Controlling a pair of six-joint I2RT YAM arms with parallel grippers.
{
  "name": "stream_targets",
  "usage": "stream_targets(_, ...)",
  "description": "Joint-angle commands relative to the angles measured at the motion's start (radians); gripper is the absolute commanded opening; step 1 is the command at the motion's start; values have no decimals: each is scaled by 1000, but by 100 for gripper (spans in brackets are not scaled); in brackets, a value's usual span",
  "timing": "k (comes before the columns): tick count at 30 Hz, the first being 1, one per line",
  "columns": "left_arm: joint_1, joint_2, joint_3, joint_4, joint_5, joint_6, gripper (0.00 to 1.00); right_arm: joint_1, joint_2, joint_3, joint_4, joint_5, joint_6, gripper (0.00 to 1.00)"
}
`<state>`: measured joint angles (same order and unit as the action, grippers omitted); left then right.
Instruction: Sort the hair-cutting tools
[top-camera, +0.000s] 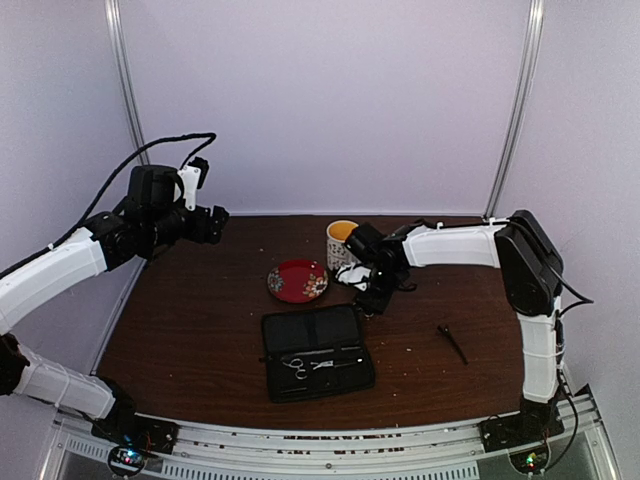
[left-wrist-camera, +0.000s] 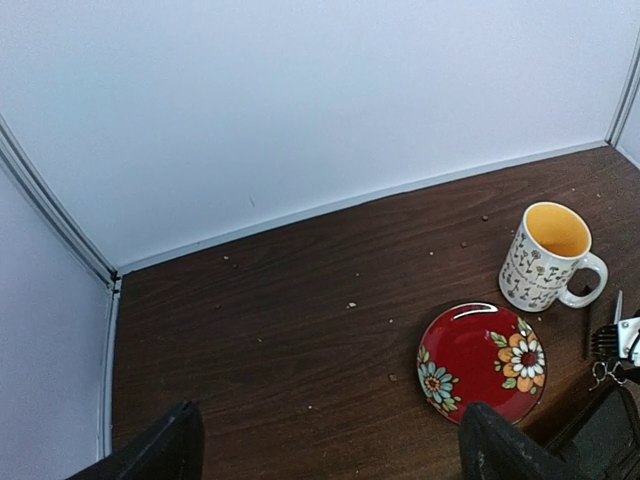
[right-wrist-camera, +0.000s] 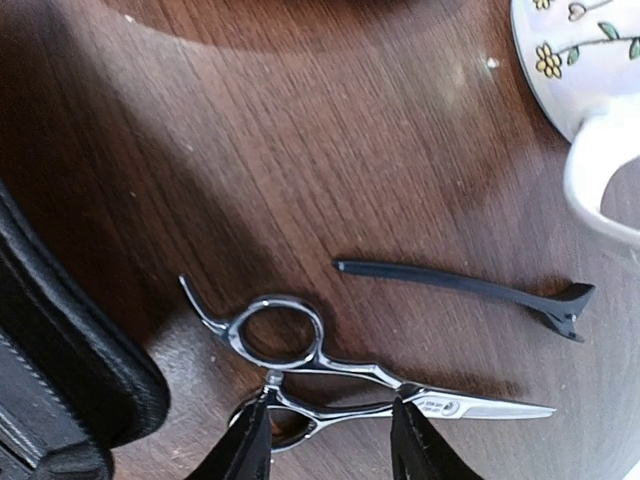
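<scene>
A silver scissors lies flat on the table beside the black case. My right gripper is open and low over it, with one finger on each side of its lower handle; in the top view this gripper is between the mug and the case. A thin black clip lies just beyond the scissors. A second scissors lies on the open case. A second black clip lies on the table at the right. My left gripper is open, empty, and held high at the left.
A red flowered saucer sits behind the case and also shows in the left wrist view. A flower-patterned mug with a yellow inside stands just behind the right gripper. White walls enclose the back and sides.
</scene>
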<state>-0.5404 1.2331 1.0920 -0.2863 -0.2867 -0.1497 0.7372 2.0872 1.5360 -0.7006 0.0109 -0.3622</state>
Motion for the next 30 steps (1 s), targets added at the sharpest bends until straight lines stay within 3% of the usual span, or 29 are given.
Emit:
stream_targets(1, -1, -5, 22, 26, 19, 13, 91, 7, 18, -7, -46, 72, 4, 42)
stream_targets(9, -1, -19, 23, 26, 31, 13, 91, -16, -67, -119, -49, 115, -21, 42)
stream_targets(20, -1, -24, 20, 26, 50, 13, 91, -188, -190, -237, -87, 137, -72, 42)
stream_targets(25, -1, -23, 20, 26, 61, 11, 90, -259, -223, -195, -154, -34, -68, 42)
stream_targets(30, -1, -18, 19, 27, 64, 10, 90, -307, -188, -139, -199, -224, 41, 43)
